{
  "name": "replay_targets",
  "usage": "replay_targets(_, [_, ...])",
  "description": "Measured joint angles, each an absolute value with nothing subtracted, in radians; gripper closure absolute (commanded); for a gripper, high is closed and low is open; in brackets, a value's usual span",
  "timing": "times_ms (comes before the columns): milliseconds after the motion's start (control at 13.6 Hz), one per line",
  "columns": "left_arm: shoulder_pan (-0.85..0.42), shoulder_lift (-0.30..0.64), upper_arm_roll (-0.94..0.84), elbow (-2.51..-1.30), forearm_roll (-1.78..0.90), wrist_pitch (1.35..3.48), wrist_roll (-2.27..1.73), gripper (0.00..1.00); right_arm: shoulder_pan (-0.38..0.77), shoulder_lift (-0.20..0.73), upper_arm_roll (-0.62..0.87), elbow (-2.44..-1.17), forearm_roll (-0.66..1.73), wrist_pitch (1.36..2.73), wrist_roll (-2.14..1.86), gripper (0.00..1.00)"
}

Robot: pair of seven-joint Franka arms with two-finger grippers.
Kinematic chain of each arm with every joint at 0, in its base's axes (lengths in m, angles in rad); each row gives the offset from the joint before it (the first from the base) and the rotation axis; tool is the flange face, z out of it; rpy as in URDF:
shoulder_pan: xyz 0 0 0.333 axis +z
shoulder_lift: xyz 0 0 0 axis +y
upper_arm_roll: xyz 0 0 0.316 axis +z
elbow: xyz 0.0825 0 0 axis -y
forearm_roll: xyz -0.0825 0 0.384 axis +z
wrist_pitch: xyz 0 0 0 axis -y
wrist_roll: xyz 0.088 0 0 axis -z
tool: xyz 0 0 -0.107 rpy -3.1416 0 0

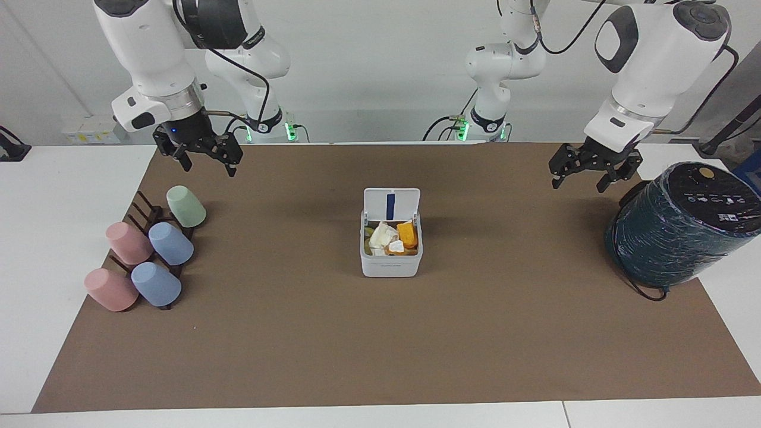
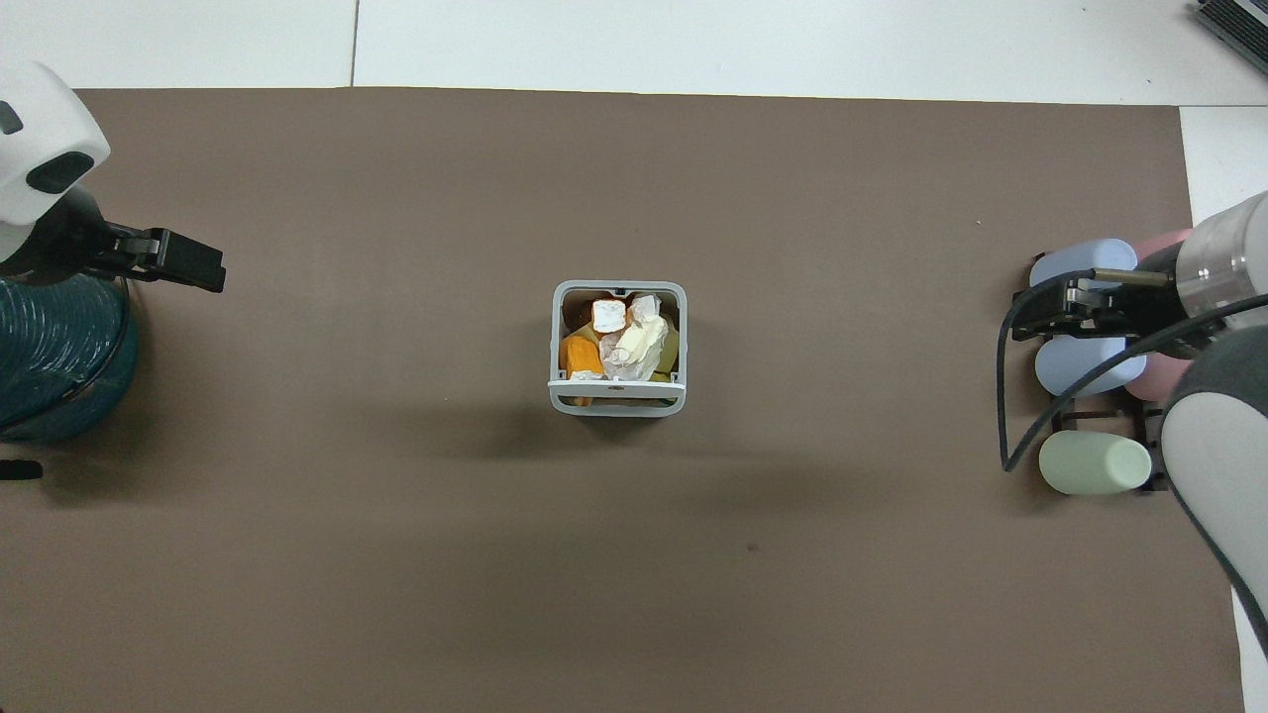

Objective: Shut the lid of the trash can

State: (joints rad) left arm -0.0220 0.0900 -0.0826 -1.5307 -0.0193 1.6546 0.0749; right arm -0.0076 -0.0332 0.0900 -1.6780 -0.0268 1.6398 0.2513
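1. The trash can point(image 1: 391, 255) stands mid-mat, its lid point(image 1: 391, 205) upright on the robots' side.
2. The left gripper point(image 1: 587, 173) hangs open beside the teal cylinder point(image 1: 678, 229).
3. The right gripper point(image 1: 205, 156) hangs open near the cups point(image 1: 151, 249).

Count of things on the table

One white trash can point(image 1: 390, 261) with one hinged lid point(image 1: 391, 204); five cups on one dark rack point(image 1: 144, 209): two pink point(image 1: 110, 289), two blue point(image 1: 156, 283), one pale green point(image 1: 186, 206). One dark teal wrapped cylinder point(image 1: 684, 226), one brown mat point(image 1: 380, 356), two grippers: left point(image 1: 587, 172), right point(image 1: 205, 157).
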Motion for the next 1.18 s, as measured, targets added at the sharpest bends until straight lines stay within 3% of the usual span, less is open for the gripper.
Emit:
replay_targets(515, [-0.031, 0.089, -0.091, -1.533, -0.019, 1.652, 0.075, 0.0, -0.008, -0.033, 0.09, -1.678, -0.027, 1.64, 0.251, 0.0])
replay_targets(809, [-0.181, 0.064, -0.103, -1.586, -0.019, 1.629, -0.063, 0.0, -0.008, -0.033, 0.09, -1.678, -0.027, 1.64, 0.251, 0.0])
replay_targets(1176, [-0.405, -0.017, -0.114, -1.732, -0.021, 1.643, -0.354, 0.65, -0.008, -0.033, 0.09, -1.678, -0.027, 1.64, 0.251, 0.0])
